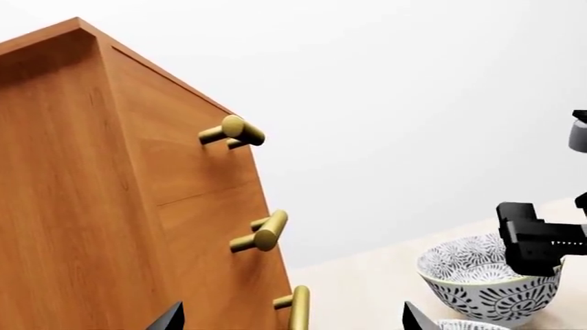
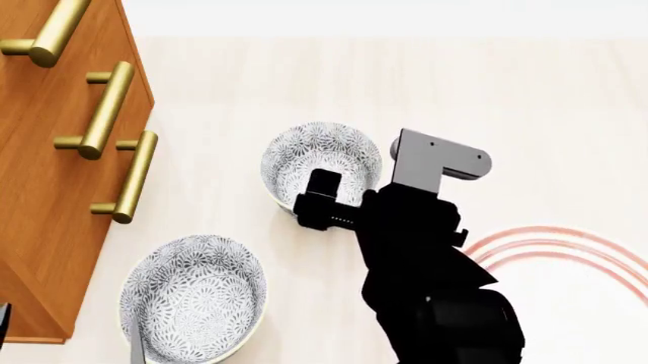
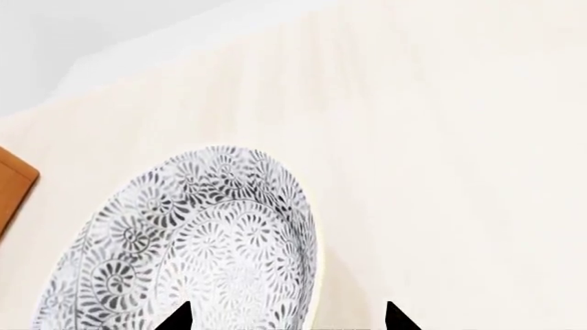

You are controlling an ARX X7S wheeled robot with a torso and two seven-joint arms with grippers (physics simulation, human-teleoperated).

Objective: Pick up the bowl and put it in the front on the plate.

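Note:
The bowl (image 2: 322, 155), white with a dense grey-blue flower pattern, stands upright on the pale table near the middle of the head view. My right gripper (image 2: 322, 203) is at its near rim, open. In the right wrist view the bowl (image 3: 202, 240) fills the lower left, and the right gripper (image 3: 286, 317) straddles the rim, one tip over the inside and one outside. The left wrist view shows the same bowl (image 1: 477, 278) with the right gripper (image 1: 532, 240) at it. The plate (image 2: 552, 231), white with red-pink rings, lies to the right, partly behind my right arm. My left gripper (image 1: 293, 320) is open and holds nothing.
A second patterned bowl (image 2: 193, 296) sits at the front left, close to the wooden cabinet (image 2: 41, 189) with brass handles (image 2: 106, 110). That cabinet (image 1: 92, 206) looms near my left gripper. Bare pale table (image 2: 486, 91) stretches behind the bowls.

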